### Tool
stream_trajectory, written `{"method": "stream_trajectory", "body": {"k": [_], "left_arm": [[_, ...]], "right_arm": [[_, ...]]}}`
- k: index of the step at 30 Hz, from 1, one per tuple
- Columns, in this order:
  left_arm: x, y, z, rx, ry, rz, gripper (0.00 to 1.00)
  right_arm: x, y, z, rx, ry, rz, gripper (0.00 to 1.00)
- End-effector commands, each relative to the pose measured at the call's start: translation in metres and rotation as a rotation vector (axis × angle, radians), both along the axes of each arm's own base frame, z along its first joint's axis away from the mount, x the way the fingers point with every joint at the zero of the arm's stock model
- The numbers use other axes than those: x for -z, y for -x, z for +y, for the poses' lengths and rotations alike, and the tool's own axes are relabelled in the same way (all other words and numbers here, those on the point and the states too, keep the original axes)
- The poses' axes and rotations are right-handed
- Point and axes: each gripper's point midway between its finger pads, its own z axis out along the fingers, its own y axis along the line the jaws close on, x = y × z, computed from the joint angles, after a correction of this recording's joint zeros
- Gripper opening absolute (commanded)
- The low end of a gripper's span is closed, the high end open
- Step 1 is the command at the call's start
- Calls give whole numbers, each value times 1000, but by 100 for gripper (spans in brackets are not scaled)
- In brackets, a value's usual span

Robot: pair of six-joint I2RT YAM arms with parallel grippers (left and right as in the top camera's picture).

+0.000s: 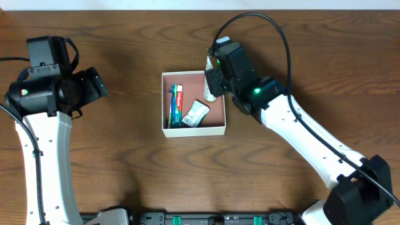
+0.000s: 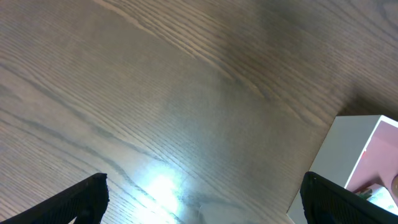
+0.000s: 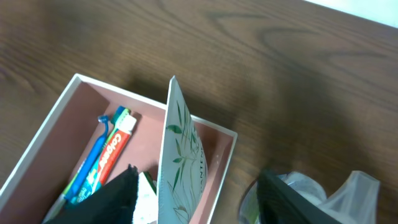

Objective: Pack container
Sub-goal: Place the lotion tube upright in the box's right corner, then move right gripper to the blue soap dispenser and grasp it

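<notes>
Overhead, we see the container (image 1: 194,130) sitting directly under the right gripper (image 1: 214,79), whose jaws hang over its far right corner. A white tube (image 1: 210,94) pokes out below them. The left gripper (image 1: 95,84) is well apart from the box, out past its opposite wall, so the right arm is clearly the nearer one. Already inside, on the side of the box away from the right jaws, lie a toothbrush (image 1: 170,107) and toothpaste (image 1: 178,105) side by side, with a green-and-white packet (image 1: 195,114) beside them.

From the left wrist, both fingers (image 2: 81,200) are spread wide with only bare wood between them. One white corner of the box shows ahead and off to one side.

From the right wrist, the tube stands in the gap with its long axis running straight away from the jaws, crimped end farthest, over the far wall of the box. Table shows between the tube and one finger (image 3: 292,200), so we read these jaws as parted and not pinching it. We judge the tube only needs to tip inward, toward the toothpaste.
</notes>
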Motion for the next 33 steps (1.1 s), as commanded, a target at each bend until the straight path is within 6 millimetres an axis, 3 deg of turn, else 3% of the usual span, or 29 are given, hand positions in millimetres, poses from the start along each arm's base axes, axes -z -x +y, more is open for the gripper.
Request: {"method": "stream_trajectory", "body": {"k": [1,5,7,10,14,17,21,25,33], "left_arm": [[-4,1,4,-10,-16,-7,98],[-4,1,4,-10,-16,-7,98],[-4,1,4,-10,-16,-7,98],[-4,1,4,-10,-16,-7,98],[-4,1,4,-10,-16,-7,98],[-4,1,4,-10,-16,-7,98],[-4,1,4,-10,-16,-7,98],[-4,1,4,-10,-16,-7,98],[-4,1,4,-10,-16,-7,98]], "right_arm": [[-61,3,-8,2,-50,-124,68],[-127,23,-33,37,-115,-250,69],[-147,29,-53,84,-121,-296,69],[-152,30,-80,160,-130,-285,67],[-110,21,-118,328,-124,-125,64],[-71,9,-128,390,-104,-7,64],[-21,-5,-112,350,-99,129,66],[14,-11,-97,315,-111,223,67],[43,-12,-94,311,-86,294,67]]}}
